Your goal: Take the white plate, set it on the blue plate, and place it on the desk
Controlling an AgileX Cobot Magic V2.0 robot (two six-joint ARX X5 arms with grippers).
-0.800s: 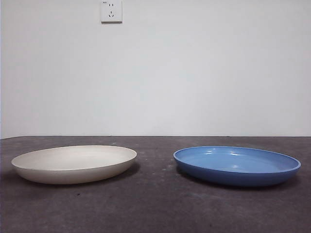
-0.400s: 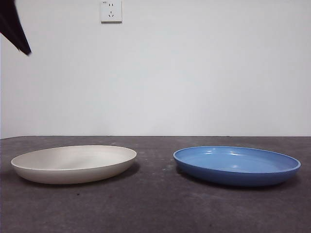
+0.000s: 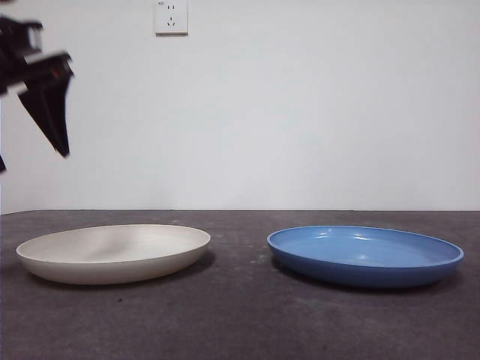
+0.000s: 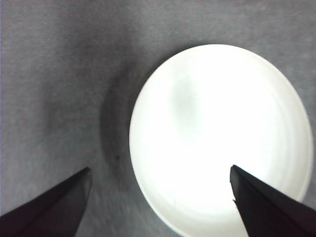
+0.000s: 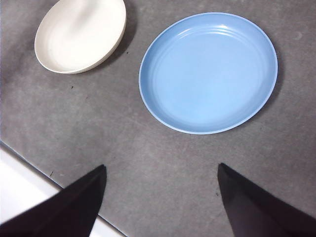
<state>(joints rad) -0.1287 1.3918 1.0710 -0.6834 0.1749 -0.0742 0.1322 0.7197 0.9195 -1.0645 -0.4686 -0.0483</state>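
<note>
A: What is lying nearest across the desk (image 3: 247,322)?

B: The white plate (image 3: 114,253) and the blue plate (image 3: 365,256) are sitting side by side on the dark, speckled top, well apart, with a strip of bare surface between them. Both are lying flat and neither is touching the other.

A: And above them?

B: The left gripper (image 3: 46,97) is hanging high over the outer side of the white plate, clear of it. Its wrist camera is looking straight down on the white plate (image 4: 217,138), and its two black jaws are standing wide apart with nothing between them. The plate is glaring so brightly there that its rim detail is probably washed out.

A: What about the other arm?

B: The right gripper (image 5: 160,173) is waiting up high, looking down on the blue plate (image 5: 208,71) and the white plate (image 5: 81,33). Its jaws are spread wide too, gripping nothing.

A: Farthest back?

B: A pale wall (image 3: 300,112) is rising behind the desk, carrying a white socket (image 3: 172,16).
</note>
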